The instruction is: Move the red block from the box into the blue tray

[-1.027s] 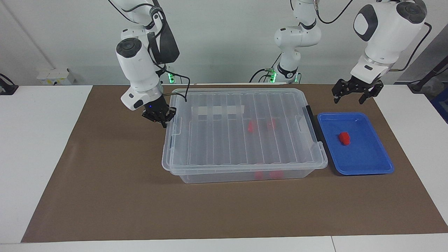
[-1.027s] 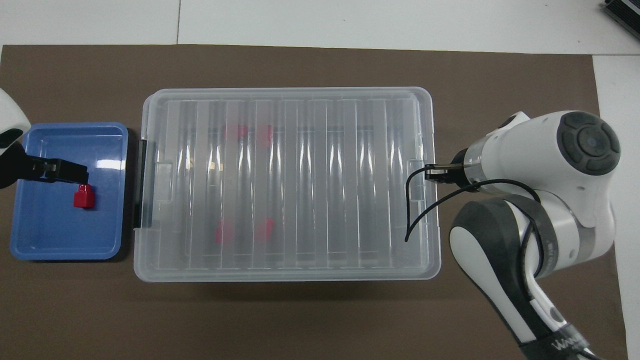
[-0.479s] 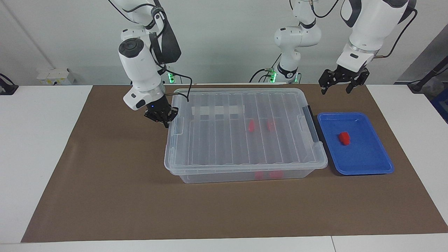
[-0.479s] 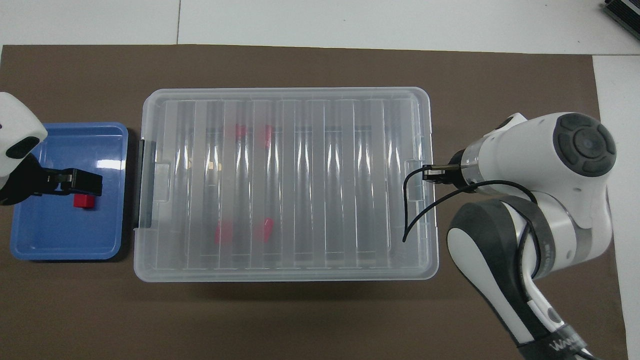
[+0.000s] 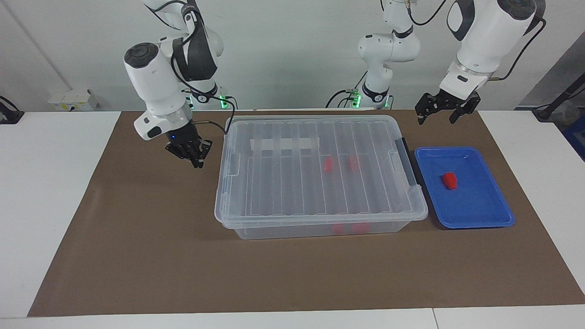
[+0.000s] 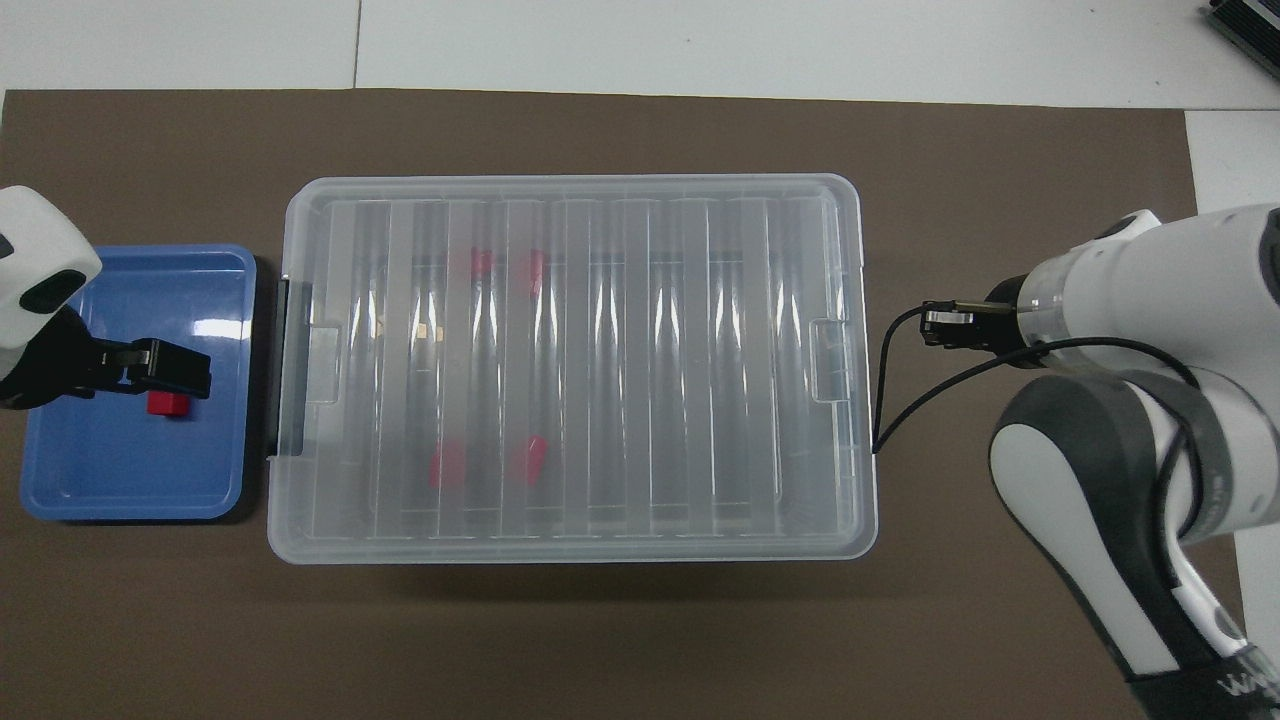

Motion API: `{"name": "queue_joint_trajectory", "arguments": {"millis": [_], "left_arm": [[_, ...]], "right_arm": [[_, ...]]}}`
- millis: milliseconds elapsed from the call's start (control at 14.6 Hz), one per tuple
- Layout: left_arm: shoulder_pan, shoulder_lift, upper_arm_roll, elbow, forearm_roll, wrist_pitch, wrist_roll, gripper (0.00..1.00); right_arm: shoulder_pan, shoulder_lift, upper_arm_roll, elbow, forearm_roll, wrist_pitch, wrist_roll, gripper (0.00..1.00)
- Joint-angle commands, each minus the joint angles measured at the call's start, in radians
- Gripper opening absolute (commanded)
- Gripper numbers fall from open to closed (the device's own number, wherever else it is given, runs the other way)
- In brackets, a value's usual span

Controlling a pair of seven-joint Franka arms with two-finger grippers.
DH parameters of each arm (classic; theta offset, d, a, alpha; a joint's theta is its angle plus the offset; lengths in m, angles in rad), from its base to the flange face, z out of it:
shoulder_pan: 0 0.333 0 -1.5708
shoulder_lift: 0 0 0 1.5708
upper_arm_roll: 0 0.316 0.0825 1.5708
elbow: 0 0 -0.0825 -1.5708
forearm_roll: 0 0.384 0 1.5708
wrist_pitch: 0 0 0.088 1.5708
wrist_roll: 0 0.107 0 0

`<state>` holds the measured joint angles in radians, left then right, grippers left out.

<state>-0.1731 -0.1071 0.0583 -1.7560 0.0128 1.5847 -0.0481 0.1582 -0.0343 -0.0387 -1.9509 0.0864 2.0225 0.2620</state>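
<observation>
Looking at how things lie, I'd say the job's basically done and what's left is getting both arms clear. The left gripper [image 5: 439,114] hangs high over the mat [image 5: 137,237] by the blue tray [image 5: 480,219], jaws spread wide and holding nothing. The right gripper [image 5: 192,153] hovers well above the mat just off the box's [image 5: 315,183] end on the right arm's side; honestly can't tell if it's open or shut, but nothing's in it. My advice for this bit: go straight up and away, and watch that black cable [image 5: 227,119] looping right by the box's corner so it doesn't snag the lid [image 5: 274,183], which sits closed. The red block [image 5: 450,180] lies around the middle of the tray, touching nothing else. Count-wise: one box in the middle of the mat, one tray beside its black latch [image 5: 408,162] at the left arm's end, one block in the tray, and four more red blocks [image 5: 328,165] showing through the box, two nearer the robots, two farther.
</observation>
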Motion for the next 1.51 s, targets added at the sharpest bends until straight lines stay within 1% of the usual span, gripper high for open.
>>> {"name": "queue_joint_trajectory", "arguments": {"millis": [0, 137, 205, 411, 684, 821, 890, 1027, 1163, 1437], "left_arm": [[-0.035, 0.018, 0.026, 0.05, -0.014, -0.051, -0.013, 1.0], [-0.043, 0.004, 0.028, 0.033, -0.014, -0.043, -0.012, 1.0], [-0.043, -0.015, 0.026, 0.026, -0.014, -0.04, -0.009, 1.0], [-0.045, -0.019, 0.026, 0.024, -0.014, -0.037, -0.012, 1.0], [-0.043, -0.034, 0.021, 0.004, -0.013, -0.032, -0.013, 1.0], [-0.037, -0.034, 0.021, 0.006, -0.013, -0.037, -0.01, 1.0], [-0.037, -0.034, 0.018, 0.006, -0.013, -0.044, -0.01, 1.0], [-0.039, -0.034, 0.017, 0.006, -0.013, -0.046, -0.015, 1.0], [-0.034, -0.036, 0.015, 0.006, -0.013, -0.048, -0.009, 1.0], [-0.037, -0.034, 0.015, 0.007, -0.013, -0.043, -0.01, 1.0]], "right_arm": [[-0.041, -0.029, 0.0, 0.073, -0.002, -0.114, 0.025, 1.0], [-0.087, -0.03, -0.003, 0.124, -0.005, -0.16, 0.011, 1.0], [-0.11, -0.029, -0.004, 0.151, -0.007, -0.181, 0.01, 1.0], [-0.15, -0.016, -0.004, 0.254, -0.036, -0.266, -0.012, 1.0], [-0.16, 0.014, -0.004, 0.4, -0.105, -0.408, -0.017, 1.0], [-0.16, 0.054, -0.006, 0.476, -0.096, -0.453, -0.024, 1.0], [-0.158, 0.053, -0.006, 0.483, -0.091, -0.482, -0.024, 1.0], [-0.152, 0.041, -0.004, 0.46, -0.089, -0.518, -0.036, 1.0], [-0.147, 0.018, -0.004, 0.425, -0.089, -0.524, -0.041, 1.0], [-0.147, 0.005, -0.003, 0.402, -0.089, -0.524, -0.043, 1.0]]}}
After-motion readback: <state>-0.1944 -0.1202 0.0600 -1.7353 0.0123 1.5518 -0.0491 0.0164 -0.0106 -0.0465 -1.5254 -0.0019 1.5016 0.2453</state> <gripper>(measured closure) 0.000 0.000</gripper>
